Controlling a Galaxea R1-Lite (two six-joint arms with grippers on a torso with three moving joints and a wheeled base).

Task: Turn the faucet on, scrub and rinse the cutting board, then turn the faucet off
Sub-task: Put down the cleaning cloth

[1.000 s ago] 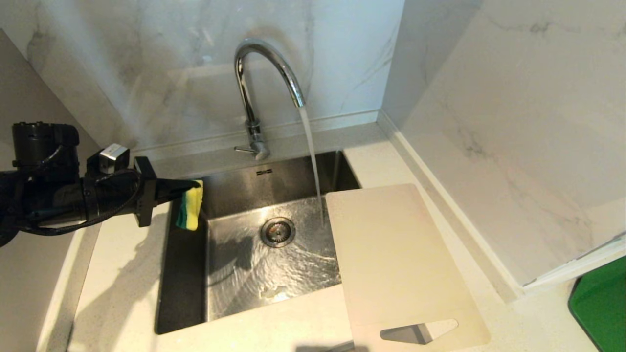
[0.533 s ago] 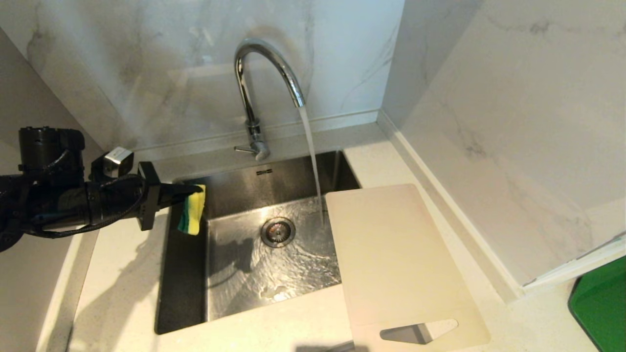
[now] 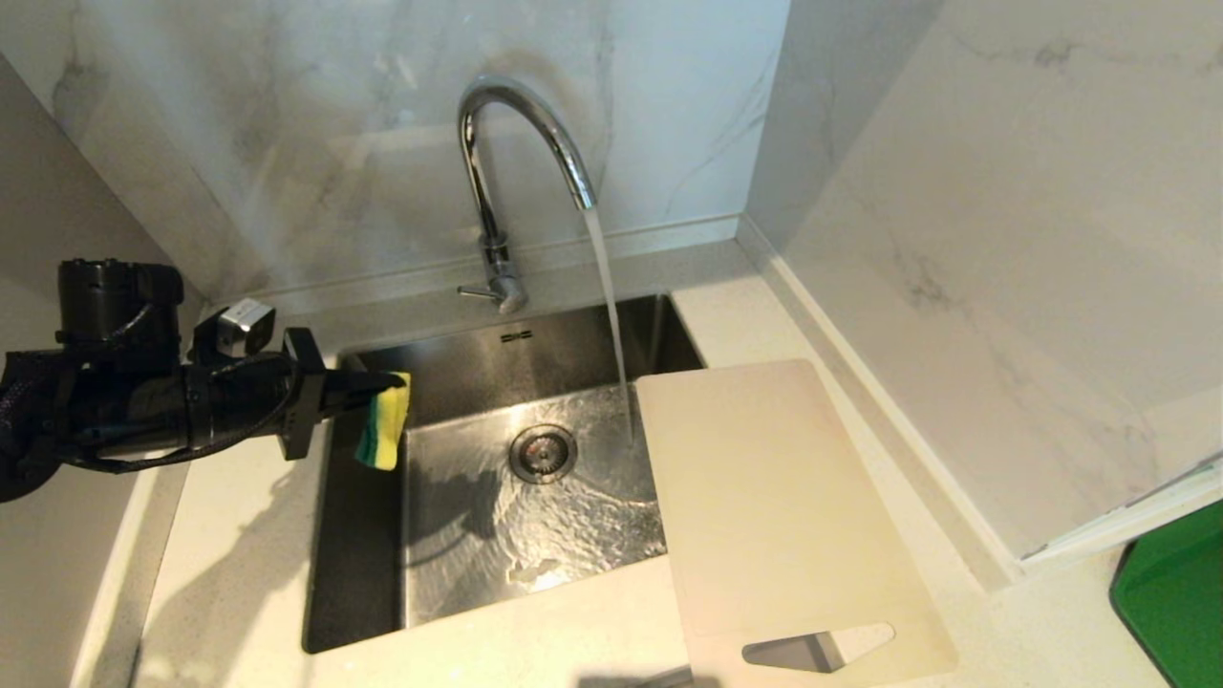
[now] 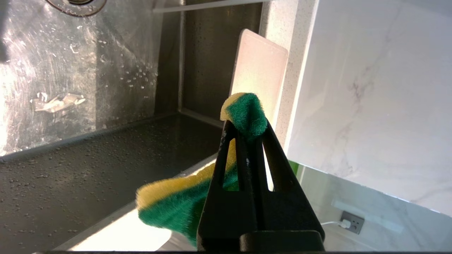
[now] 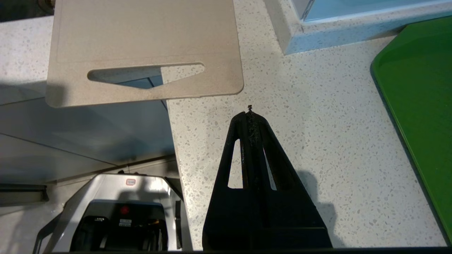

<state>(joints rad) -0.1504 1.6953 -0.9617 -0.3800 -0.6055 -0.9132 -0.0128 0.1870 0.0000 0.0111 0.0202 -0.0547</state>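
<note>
- Cutting board [image 3: 774, 506], off-white with rounded corners, is laid flat on the worktop [image 3: 592, 631] at the right of the sink [image 3: 363, 564]; its far left edge overhangs the basin and its handle cutout end juts past the near worktop edge.
- Water is seen running from the faucet [image 3: 521, 129], a chrome gooseneck tap behind the sink; the stream lands in the basin just beside the board's far left corner, near the drain [image 3: 542, 453].
- A thin side lever is seen at the faucet's base, pointing left.
- The left pincer [image 3: 387, 382] is held level over the left rim of the sink, clenched on a yellow-and-green sponge [image 3: 384, 433], which hangs from the tips above the darker ledge of the basin.
- In the left wrist view the sponge [image 4: 212, 176] is seen pinched between the fingers [image 4: 226, 162], bulging on both sides of the tips.
- The right pincer [image 5: 250, 114] is seen only in its own wrist view, clenched on nothing, above the speckled worktop near the board's handle end [image 5: 144, 46].
- A green tray [image 3: 1170, 597] lies on the worktop to the right, well apart from the board.
- Marble-look wall panels [image 3: 994, 220] are seen behind and to the right of the sink.
</note>
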